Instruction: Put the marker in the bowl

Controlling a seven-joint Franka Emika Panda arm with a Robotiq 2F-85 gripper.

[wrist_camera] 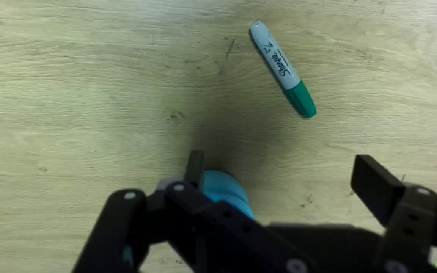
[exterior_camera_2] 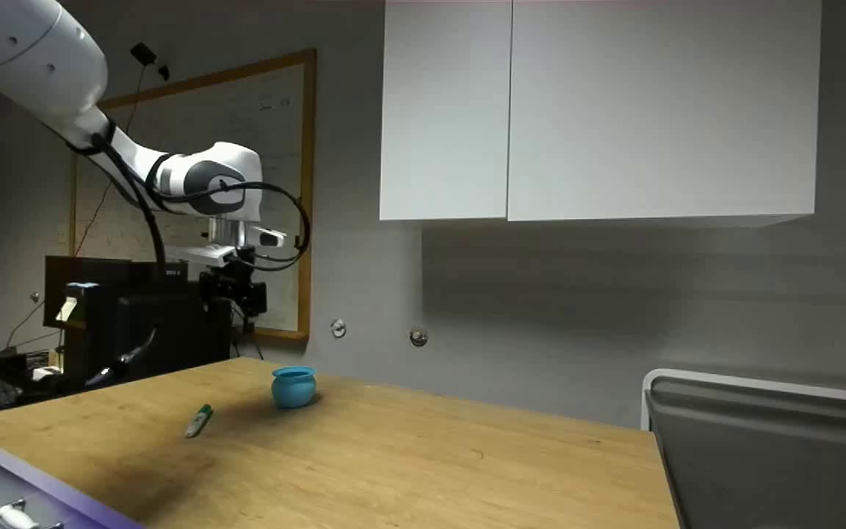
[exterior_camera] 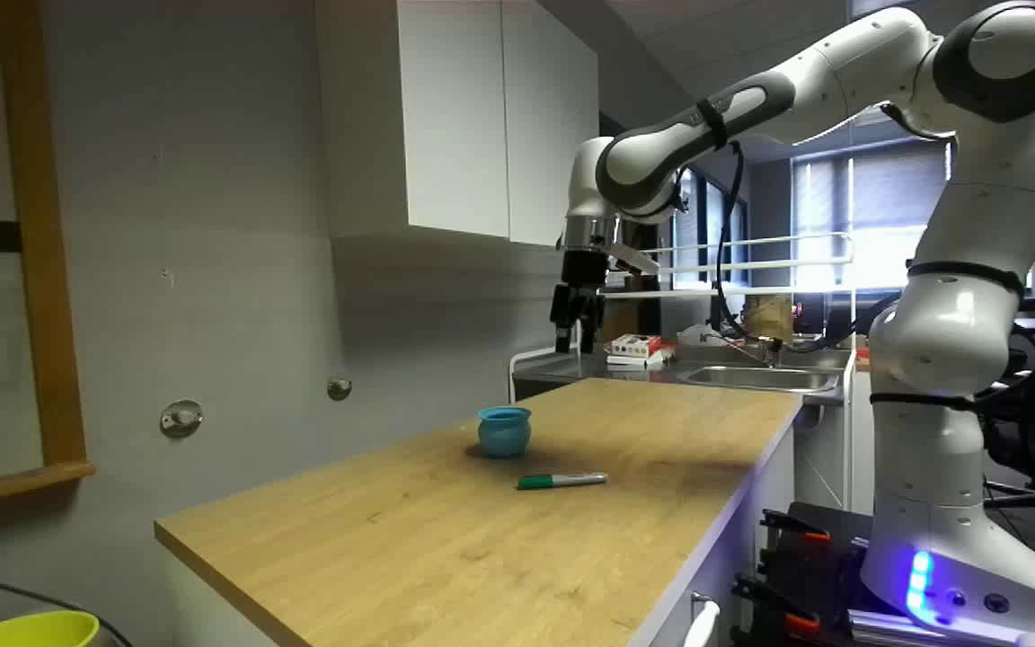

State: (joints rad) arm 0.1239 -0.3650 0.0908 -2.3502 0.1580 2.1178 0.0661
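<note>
One marker (wrist_camera: 283, 70), lettering (wrist_camera: 280, 64) legible only in wrist view, bowl (wrist_camera: 226, 189) part-hidden there, hand (wrist_camera: 282, 172) spread wide

A lab is suggested: in an exterior view, a robot arm (exterior_camera: 944, 328) is mounted at far right, with a sink (exterior_camera: 756, 378) right of centre; in an exterior view, a whiteboard (exterior_camera_2: 247, 110) is hung upper left.

A white cabinet (exterior_camera_2: 599, 110) (shut) hangs apart from a brown-framed whiteboard (exterior_camera_2: 210, 117).
</note>
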